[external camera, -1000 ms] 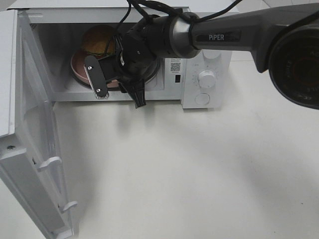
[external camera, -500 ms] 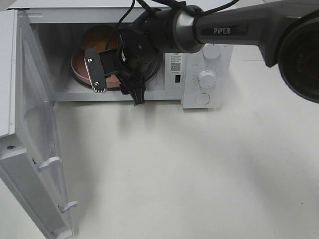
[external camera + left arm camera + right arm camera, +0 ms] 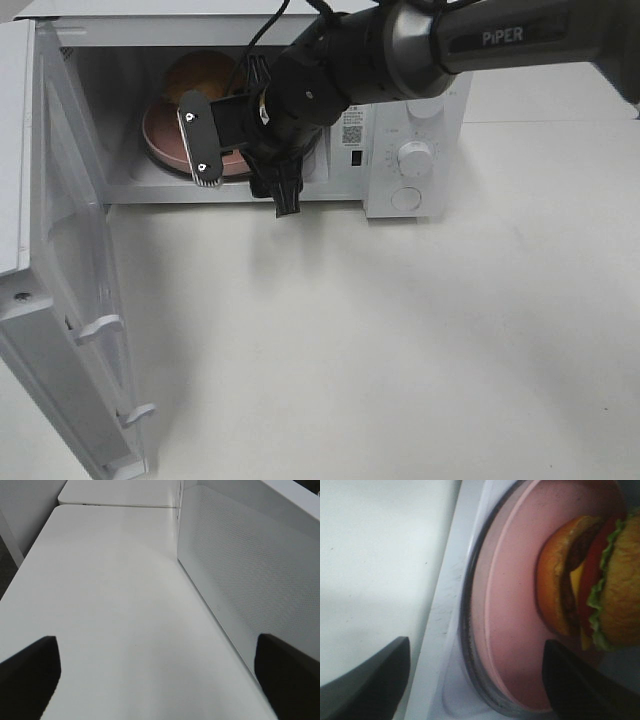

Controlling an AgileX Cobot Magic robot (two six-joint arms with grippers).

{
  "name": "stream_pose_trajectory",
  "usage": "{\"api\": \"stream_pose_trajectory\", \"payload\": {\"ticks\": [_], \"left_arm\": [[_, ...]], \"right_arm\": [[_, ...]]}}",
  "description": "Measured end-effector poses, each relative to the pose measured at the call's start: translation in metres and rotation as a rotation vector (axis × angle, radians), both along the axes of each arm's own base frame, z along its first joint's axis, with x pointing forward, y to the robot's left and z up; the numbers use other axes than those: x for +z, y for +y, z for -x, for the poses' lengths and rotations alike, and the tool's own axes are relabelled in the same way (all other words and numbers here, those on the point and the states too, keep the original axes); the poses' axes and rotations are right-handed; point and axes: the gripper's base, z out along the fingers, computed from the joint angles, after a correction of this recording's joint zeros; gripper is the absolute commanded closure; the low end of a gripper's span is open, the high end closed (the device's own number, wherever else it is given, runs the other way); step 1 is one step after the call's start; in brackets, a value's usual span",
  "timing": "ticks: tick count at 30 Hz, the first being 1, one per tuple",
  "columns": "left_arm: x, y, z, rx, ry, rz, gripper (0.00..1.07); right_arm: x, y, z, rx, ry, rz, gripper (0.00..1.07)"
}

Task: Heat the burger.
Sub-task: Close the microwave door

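The burger (image 3: 203, 76) sits on a round pink plate (image 3: 163, 140) inside the open microwave (image 3: 430, 190), on its glass turntable. In the right wrist view the burger (image 3: 600, 580) appears close up, resting on the plate (image 3: 512, 610). My right gripper (image 3: 243, 170) is at the oven's mouth, open, with one finger by the plate's front rim and nothing held. The right wrist view shows that gripper (image 3: 475, 682) with both dark fingertips wide apart. My left gripper (image 3: 160, 677) shows only in the left wrist view, open and empty over the white table beside the microwave's perforated side wall (image 3: 240, 580).
The microwave door (image 3: 60, 300) swings out to the left toward the table's front. A timer knob (image 3: 415, 157) and control panel are on the oven's right side. White tabletop (image 3: 400, 350) spreads in front.
My right gripper's jaws have stayed open and the arm has shifted slightly right. The plate and burger stay in place inside the microwave.
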Motion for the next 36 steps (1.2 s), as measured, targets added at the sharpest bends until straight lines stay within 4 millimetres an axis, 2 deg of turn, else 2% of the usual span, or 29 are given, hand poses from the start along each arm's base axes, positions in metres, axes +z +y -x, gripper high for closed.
{"api": "stream_pose_trajectory", "payload": {"ticks": [8, 20, 27, 36], "left_arm": [[0.000, 0.000, 0.000, 0.000, 0.000, 0.000, 0.09], [0.000, 0.000, 0.000, 0.000, 0.000, 0.000, 0.09], [0.000, 0.000, 0.000, 0.000, 0.000, 0.000, 0.09], [0.000, 0.000, 0.000, 0.000, 0.000, 0.000, 0.09]], "right_arm": [[0.017, -0.010, 0.012, -0.061, -0.003, -0.065, 0.30], [0.022, -0.035, 0.040, -0.087, 0.047, -0.048, 0.31], [0.028, -0.053, 0.062, -0.212, 0.115, -0.118, 0.31], [0.036, -0.079, 0.091, -0.472, 0.228, -0.280, 0.31]]}}
